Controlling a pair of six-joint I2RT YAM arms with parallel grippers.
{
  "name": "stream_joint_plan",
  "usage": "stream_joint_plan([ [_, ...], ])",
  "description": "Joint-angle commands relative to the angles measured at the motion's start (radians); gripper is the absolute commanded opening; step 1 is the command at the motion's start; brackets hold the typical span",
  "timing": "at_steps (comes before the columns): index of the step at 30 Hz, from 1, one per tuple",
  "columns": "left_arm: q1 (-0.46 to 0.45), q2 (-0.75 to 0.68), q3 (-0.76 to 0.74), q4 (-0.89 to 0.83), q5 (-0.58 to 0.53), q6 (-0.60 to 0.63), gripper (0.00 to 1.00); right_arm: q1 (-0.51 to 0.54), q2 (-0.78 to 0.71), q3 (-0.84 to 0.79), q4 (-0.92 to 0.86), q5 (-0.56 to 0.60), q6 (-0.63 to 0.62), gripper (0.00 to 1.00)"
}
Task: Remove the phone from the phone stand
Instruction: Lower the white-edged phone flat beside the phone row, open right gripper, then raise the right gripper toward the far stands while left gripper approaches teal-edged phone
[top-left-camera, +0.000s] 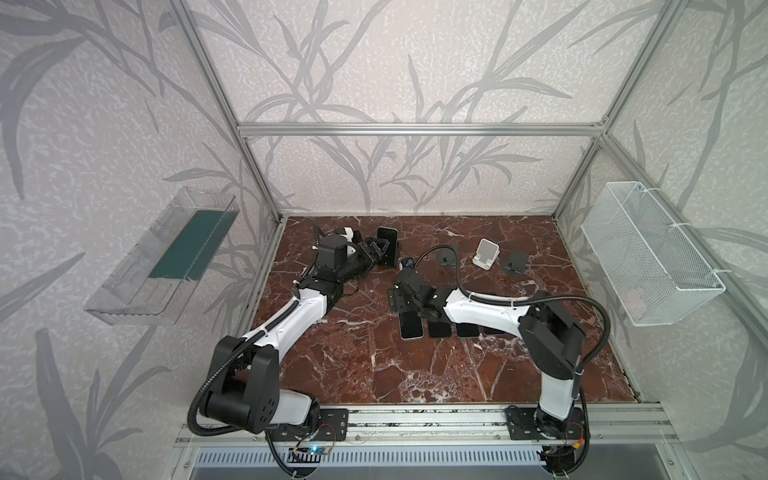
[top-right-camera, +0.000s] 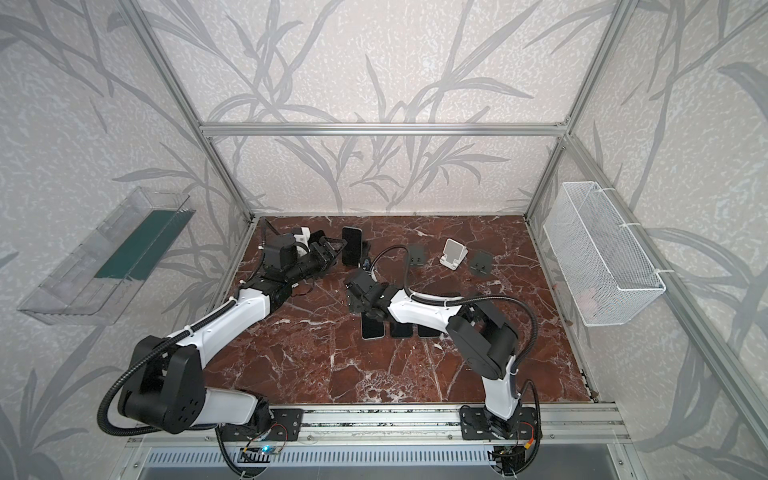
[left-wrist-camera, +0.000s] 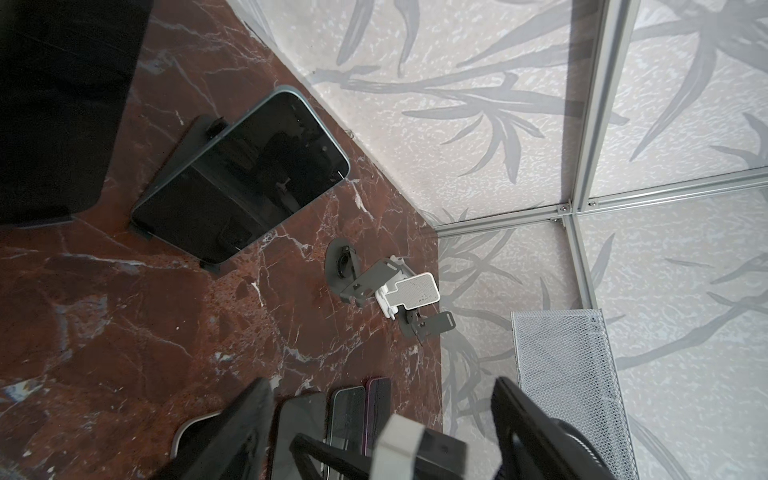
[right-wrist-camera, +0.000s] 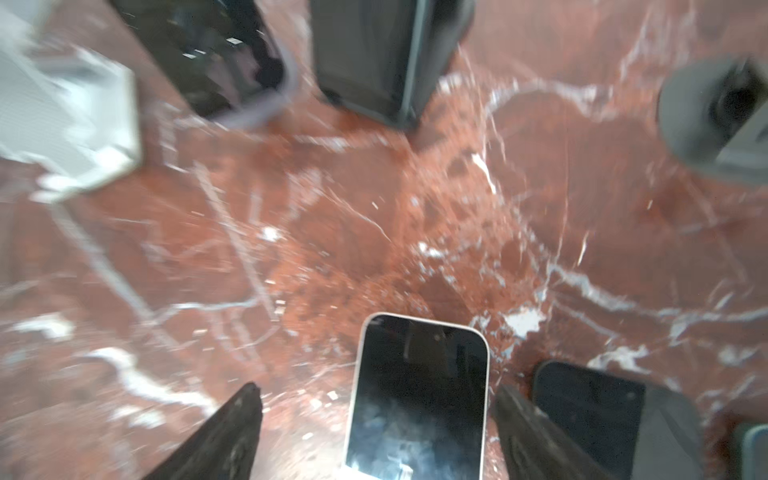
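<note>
The phone (left-wrist-camera: 241, 174) leans on its stand (left-wrist-camera: 187, 145) just ahead of the left tool (left-wrist-camera: 382, 382), spread and empty; the right tool (right-wrist-camera: 376, 390) gapes over a flat white-edged phone (right-wrist-camera: 415, 407).

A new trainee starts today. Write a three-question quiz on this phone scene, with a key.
1. True or false: the right gripper is shut on a phone.
2. Which gripper is nearer the propped phone? A) left gripper B) right gripper C) both equally
3. Fill in: ___ stands hold no phone.
Key: 1 false, it is open over a flat phone. 2 A. 3 three: the white stand and two dark stands.
</note>
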Motion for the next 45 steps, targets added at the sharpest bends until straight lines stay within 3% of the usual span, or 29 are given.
stream_joint_plan([
  [1, -0.006, -0.031, -0.021, 0.08, 0.003, 0.003, 0.83, -0.059, -0.155, -0.08, 0.066, -0.082, -0.126, 0.88],
  [7, -0.018, -0.058, -0.02, 0.071, -0.032, 0.07, 0.83, -0.196, -0.388, -0.283, 0.185, -0.079, -0.334, 0.89],
  [11, -0.028, -0.112, 0.003, 0.011, -0.069, 0.18, 0.83, -0.204, -0.476, -0.512, 0.461, -0.23, -0.334, 0.89],
  [14, -0.062, -0.165, 0.026, -0.089, -0.17, 0.33, 0.84, -0.179, -0.485, -0.594, 0.541, -0.2, -0.309, 0.89],
  [16, -0.09, -0.189, 0.036, -0.141, -0.25, 0.427, 0.86, -0.178, -0.505, -0.622, 0.553, -0.191, -0.257, 0.89],
  [18, -0.11, -0.207, 0.032, -0.151, -0.309, 0.503, 0.87, -0.178, -0.559, -0.602, 0.436, -0.162, -0.21, 0.89],
  [22, -0.121, -0.208, 0.036, -0.143, -0.343, 0.568, 0.89, -0.178, -0.71, -0.573, 0.314, -0.153, -0.185, 0.89],
  [24, -0.12, -0.195, 0.043, -0.122, -0.345, 0.592, 0.9, -0.176, -0.757, -0.551, 0.289, -0.21, -0.236, 0.9],
  [27, -0.121, -0.162, 0.06, -0.094, -0.345, 0.616, 0.9, -0.176, -0.765, -0.592, 0.369, -0.185, -0.326, 0.91],
  [30, -0.12, -0.113, 0.117, -0.13, -0.341, 0.625, 0.9, -0.192, -0.745, -0.687, 0.532, -0.162, -0.278, 0.93],
  [35, -0.12, -0.029, 0.212, -0.191, -0.342, 0.645, 0.9, -0.196, -0.764, -0.7, 0.501, -0.196, -0.301, 0.93],
  [40, -0.122, 0.058, 0.286, -0.208, -0.366, 0.643, 0.9, -0.183, -0.746, -0.86, 0.706, -0.088, -0.292, 0.92],
  [45, -0.125, 0.145, 0.359, -0.264, -0.408, 0.687, 0.92, -0.17, -0.668, -0.879, 0.77, -0.025, -0.307, 0.91],
])
